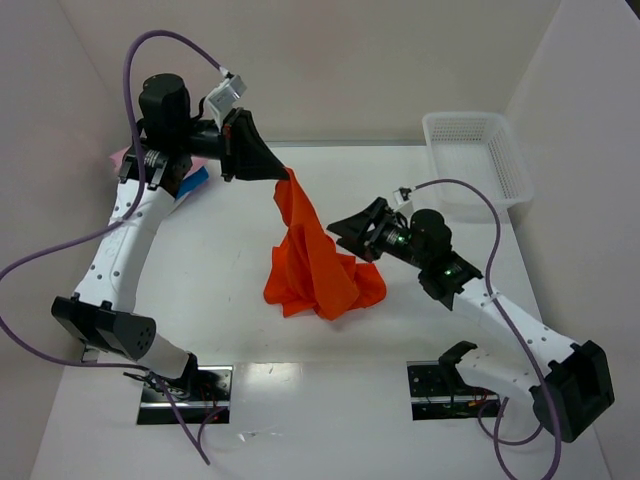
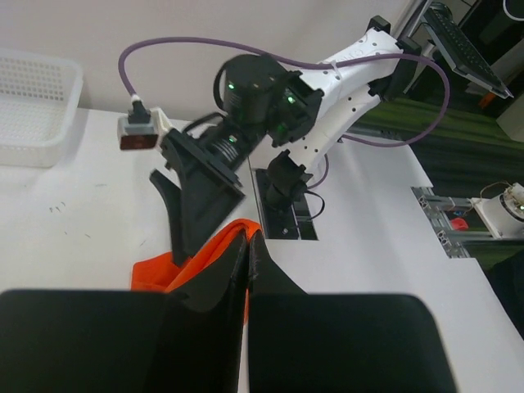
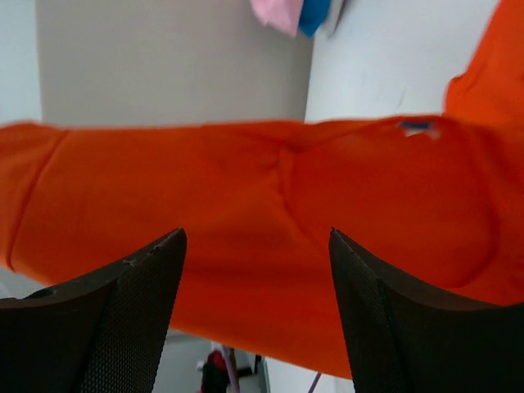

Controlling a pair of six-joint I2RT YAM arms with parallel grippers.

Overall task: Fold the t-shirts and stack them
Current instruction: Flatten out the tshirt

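Clearly early: the bright orange cloth t-shirt (image 1: 315,265) hangs unfolded from the clamped left pincer (image 1: 284,175). The right pincer (image 1: 343,242) gapes empty beside it.

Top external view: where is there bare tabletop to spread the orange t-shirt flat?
Bare white table lies between the left arm and the bright orange cloth t-shirt, and along the near edge between the base plates. Crowded: far left, the pink cloth t-shirt and blue cloth t-shirt; far right, the white plastic mesh basket.
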